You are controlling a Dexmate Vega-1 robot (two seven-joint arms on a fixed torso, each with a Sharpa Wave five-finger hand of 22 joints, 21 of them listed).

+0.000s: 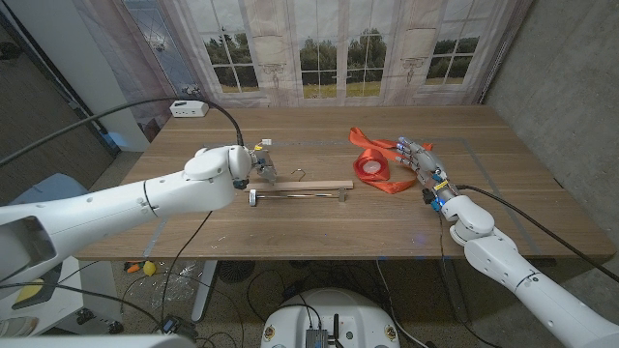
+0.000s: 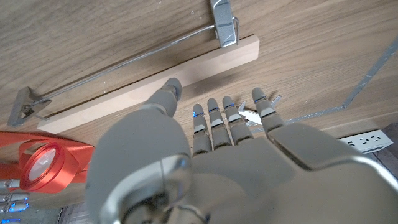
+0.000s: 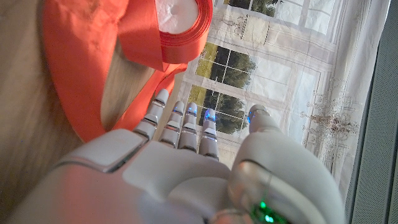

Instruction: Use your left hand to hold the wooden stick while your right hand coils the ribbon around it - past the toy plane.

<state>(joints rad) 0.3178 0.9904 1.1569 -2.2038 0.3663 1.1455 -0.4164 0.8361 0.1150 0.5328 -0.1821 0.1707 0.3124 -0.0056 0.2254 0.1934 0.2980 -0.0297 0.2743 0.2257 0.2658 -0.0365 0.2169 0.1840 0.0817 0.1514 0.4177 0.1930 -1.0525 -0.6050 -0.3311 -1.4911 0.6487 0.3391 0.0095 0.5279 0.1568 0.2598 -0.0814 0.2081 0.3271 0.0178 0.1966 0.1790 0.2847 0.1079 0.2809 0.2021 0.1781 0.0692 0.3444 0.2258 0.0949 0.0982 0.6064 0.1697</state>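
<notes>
The wooden stick [image 1: 302, 186] lies flat on the table, with a metal rod and clips [image 1: 295, 195] along its near side. My left hand [image 1: 259, 164] hovers at the stick's left end with its fingers stretched out and gripping nothing. Seen from the left wrist, the thumb tip [image 2: 170, 88] is at the edge of the stick [image 2: 124, 99]. To the stick's right lies the orange ribbon [image 1: 385, 180] on its spool [image 1: 370, 166], with a loose tail [image 1: 362, 136]. My right hand [image 1: 422, 164] sits just right of the spool, fingers straight, its fingertips [image 3: 160, 99] at a ribbon strand [image 3: 81, 68].
A white power strip [image 1: 190, 109] sits at the table's far left. A thin tape line [image 2: 367, 74] runs across the wood. Curtained windows stand behind the table. Bare wood shows in front of the stick.
</notes>
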